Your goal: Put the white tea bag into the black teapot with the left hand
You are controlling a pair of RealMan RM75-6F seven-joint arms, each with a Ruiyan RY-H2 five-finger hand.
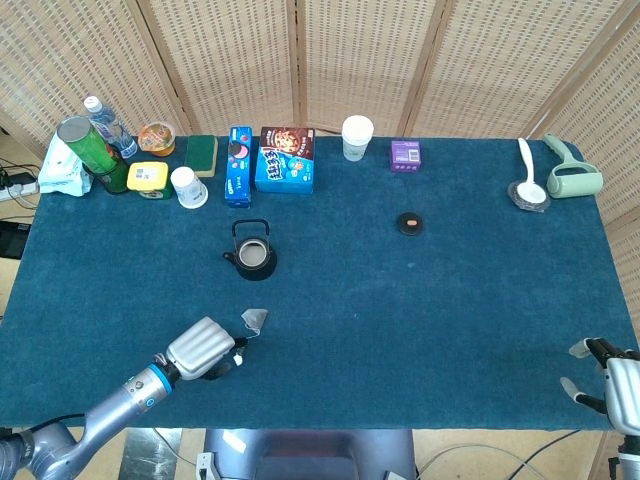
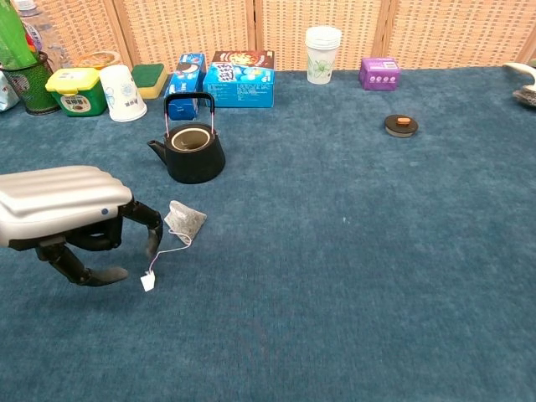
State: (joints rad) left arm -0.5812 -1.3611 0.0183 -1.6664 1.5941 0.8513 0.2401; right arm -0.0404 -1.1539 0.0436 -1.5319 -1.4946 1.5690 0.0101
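The white tea bag (image 1: 254,319) (image 2: 185,220) lies on the blue cloth, its string trailing to a small paper tag (image 2: 148,281). The black teapot (image 1: 251,255) (image 2: 191,150) stands open-topped behind it, handle upright. My left hand (image 1: 204,349) (image 2: 71,218) hovers just left of the tea bag, fingers curved down and apart, holding nothing; a fingertip is near the string. My right hand (image 1: 612,382) hovers at the table's front right corner, fingers spread, holding nothing.
The teapot lid (image 1: 410,223) lies mid-table to the right. Along the back edge stand a white cup (image 1: 187,187), blue snack boxes (image 1: 285,160), paper cups (image 1: 356,138), a purple box (image 1: 405,155) and, far left, a green bottle (image 1: 90,150). A white-handled scrubbing brush lies at back right.
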